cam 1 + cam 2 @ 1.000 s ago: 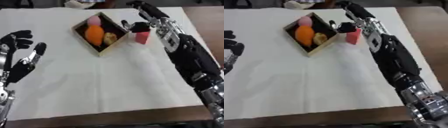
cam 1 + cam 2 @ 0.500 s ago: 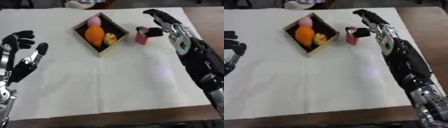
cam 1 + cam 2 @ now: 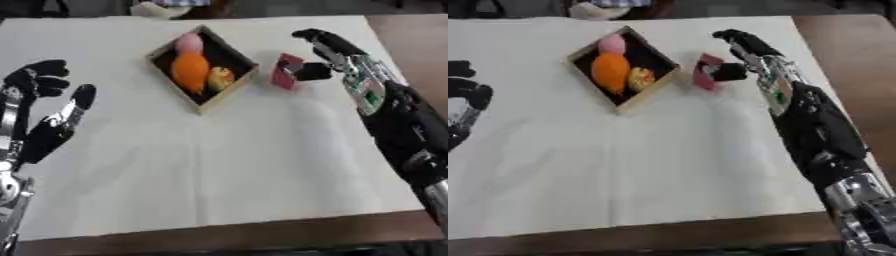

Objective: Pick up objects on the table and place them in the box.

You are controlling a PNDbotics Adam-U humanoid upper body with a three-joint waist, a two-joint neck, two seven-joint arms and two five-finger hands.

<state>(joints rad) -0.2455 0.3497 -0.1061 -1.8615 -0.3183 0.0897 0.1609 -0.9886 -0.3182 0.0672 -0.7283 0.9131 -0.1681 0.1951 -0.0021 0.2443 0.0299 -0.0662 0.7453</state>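
Note:
A small wooden box [image 3: 230,90] stands askew at the table's far middle. It holds a pink thing [image 3: 188,42], an orange fruit [image 3: 191,73] and a small yellow thing [image 3: 220,76]. Just right of the box a red block [image 3: 283,76] sits tilted on the white cloth. My right hand [image 3: 335,51] is at the block's right side, fingers stretched out above and beyond it, and the thumb reaches across the block's front. My left hand [image 3: 37,135] rests open at the lower left, fingers up, holding nothing.
A white cloth [image 3: 227,165] covers the table; bare brown wood [image 3: 416,35] shows along the right edge and the front edge [image 3: 236,232]. My right forearm [image 3: 815,125] lies along the cloth's right side.
My right hand has shifted from over the red block to its right side, with the thumb now across the block's front. The block stays beside the box, leaning. The left hand barely moved.

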